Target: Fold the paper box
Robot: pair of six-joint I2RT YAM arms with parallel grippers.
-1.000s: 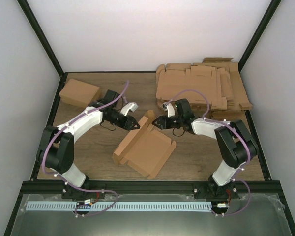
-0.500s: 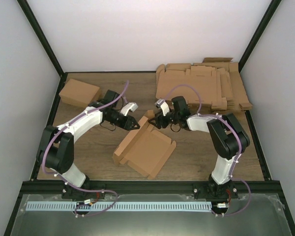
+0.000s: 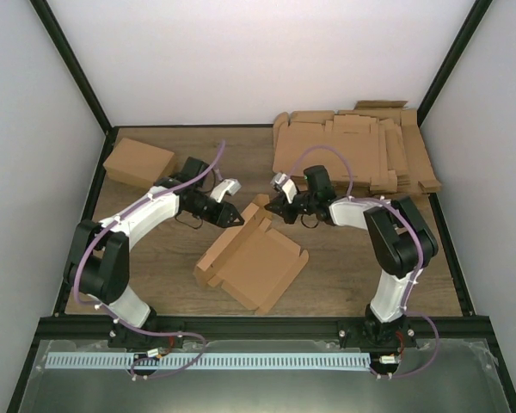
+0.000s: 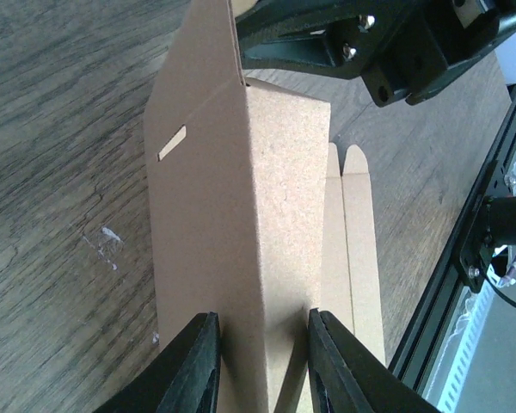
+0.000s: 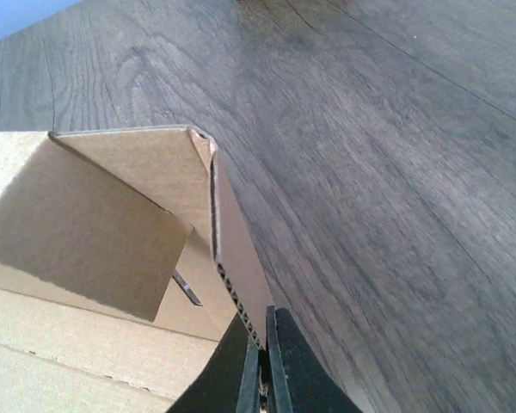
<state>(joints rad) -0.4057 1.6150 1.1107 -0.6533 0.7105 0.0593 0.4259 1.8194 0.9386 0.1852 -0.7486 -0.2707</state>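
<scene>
Paper box (image 3: 254, 262): on table (image 3: 163, 258) between the arms, far corner raised | left gripper (image 4: 262, 320): part spread, pinching a folded-up wall from both sides | right gripper (image 5: 264, 317): pressed together on the thin edge of the far-corner wall | hidden: finger bases cut off; box's near half out of both wrist views

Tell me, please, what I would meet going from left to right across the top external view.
Closed brown cardboard box → left gripper → right gripper → thick pile of flat brown cardboard blanks. The half-folded brown paper box spans both grippers, so unplaced.
</scene>
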